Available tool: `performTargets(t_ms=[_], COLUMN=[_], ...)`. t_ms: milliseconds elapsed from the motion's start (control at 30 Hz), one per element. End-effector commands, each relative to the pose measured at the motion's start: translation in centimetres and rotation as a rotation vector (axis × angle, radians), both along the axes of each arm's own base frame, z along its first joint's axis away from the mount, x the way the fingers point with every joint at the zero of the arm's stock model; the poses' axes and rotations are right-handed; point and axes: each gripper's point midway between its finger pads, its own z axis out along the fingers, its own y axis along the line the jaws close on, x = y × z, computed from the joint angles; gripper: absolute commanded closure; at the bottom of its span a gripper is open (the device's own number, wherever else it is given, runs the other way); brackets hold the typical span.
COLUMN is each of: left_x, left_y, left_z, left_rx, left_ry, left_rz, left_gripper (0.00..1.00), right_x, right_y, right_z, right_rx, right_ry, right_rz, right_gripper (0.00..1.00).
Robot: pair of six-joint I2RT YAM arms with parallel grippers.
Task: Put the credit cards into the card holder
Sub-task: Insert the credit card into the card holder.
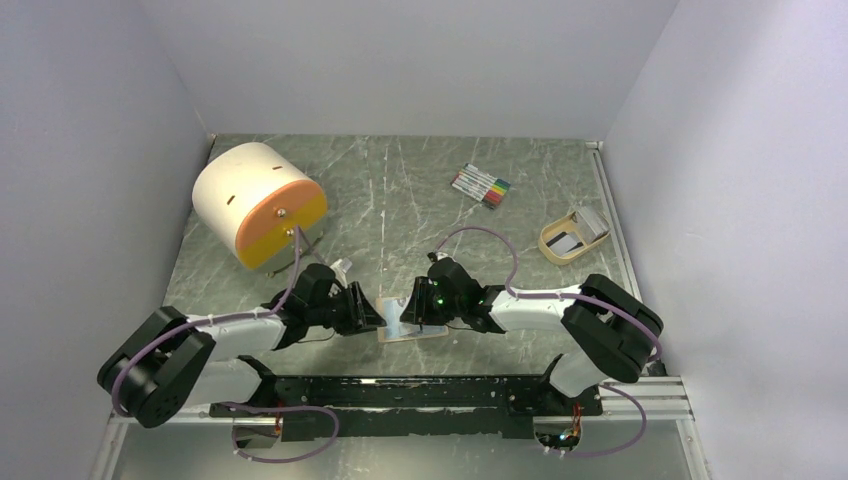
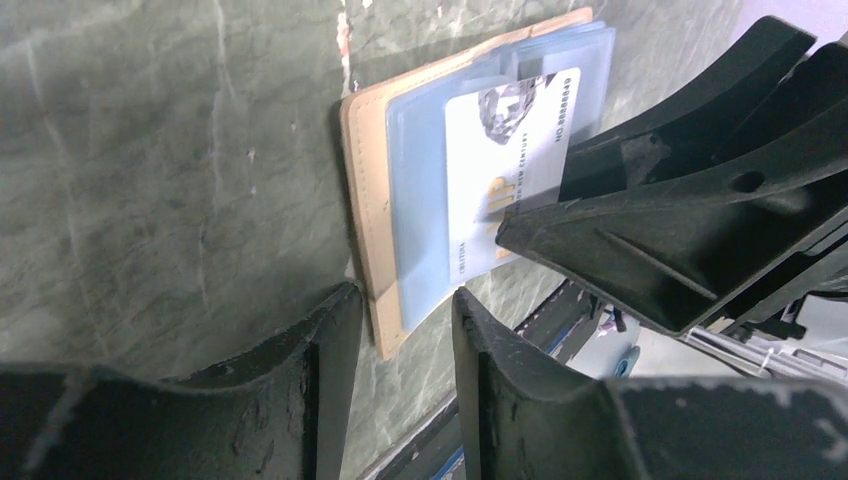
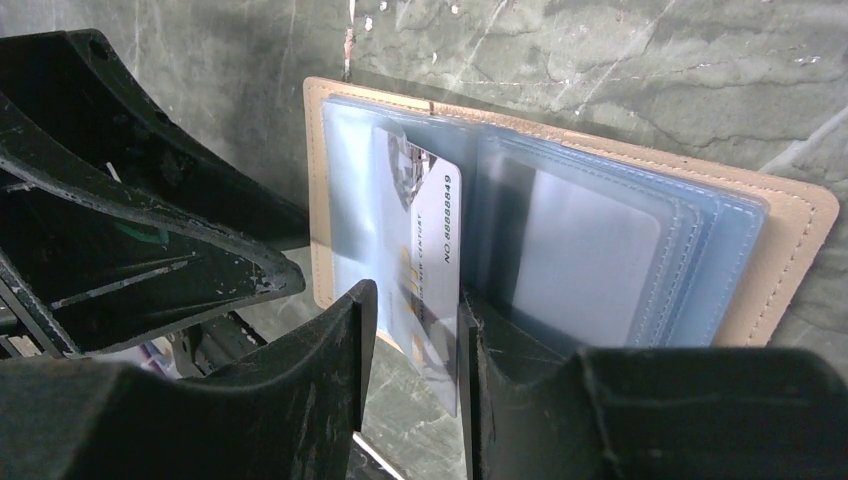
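Note:
The tan card holder [image 1: 400, 333] [image 2: 365, 180] [image 3: 790, 250] lies open on the table between both arms, its pale blue sleeves up. One white credit card [image 2: 505, 140] [image 3: 432, 215] sits partly inside a sleeve, its near end sticking out past the holder's edge. My right gripper [image 3: 415, 297] [image 1: 418, 306] is open around that free end; the card's edge touches one finger and a gap shows at the other. My left gripper [image 2: 405, 295] [image 1: 370, 312] is open at the holder's near corner, gripping nothing. More credit cards [image 1: 585, 228] lie in a tray.
The tan open-topped tray [image 1: 553, 249] stands at the right. A bundle of coloured marker pens [image 1: 481, 185] lies at the back. A white and orange cylinder [image 1: 258, 203] lies at the back left. The two grippers are close together over the holder.

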Motion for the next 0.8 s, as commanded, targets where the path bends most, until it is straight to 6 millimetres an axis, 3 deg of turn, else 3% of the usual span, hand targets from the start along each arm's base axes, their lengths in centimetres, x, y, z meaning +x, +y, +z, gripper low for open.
performTargets(t_ms=[0,267,500,700,767], left_x=[0.8,0.4,0.3,0.1,0.0], left_y=[-1.4,-2.6,-2.9,-2.6,-2.6], left_z=[1.3,2.0,3.6,2.5,2.3], left_rx=[-0.080,-0.181,-0.253,-0.213,-0.217], left_ry=[-0.051,-0.052,-0.098,-0.061,-0.053], left_rz=[-0.017,-0.050,-0.059,-0.050,-0.054], left_gripper=[0.57,0.69,0.73,0.90,0.91], right_x=[0.0,-0.1,-0.3,0.1,0.3], right_y=[-0.4,-0.6,-0.9,-1.2,-1.5], right_z=[-0.6,-0.6,-0.8,-0.5,-0.1], right_rx=[-0.038,-0.037,-0.039,-0.067,-0.085], right_ry=[-0.003,-0.007,-0.001,-0.018,-0.028], right_rz=[0.009,0.004,-0.004,-0.007,-0.015], right_gripper=[0.62,0.62,0.61,0.61,0.60])
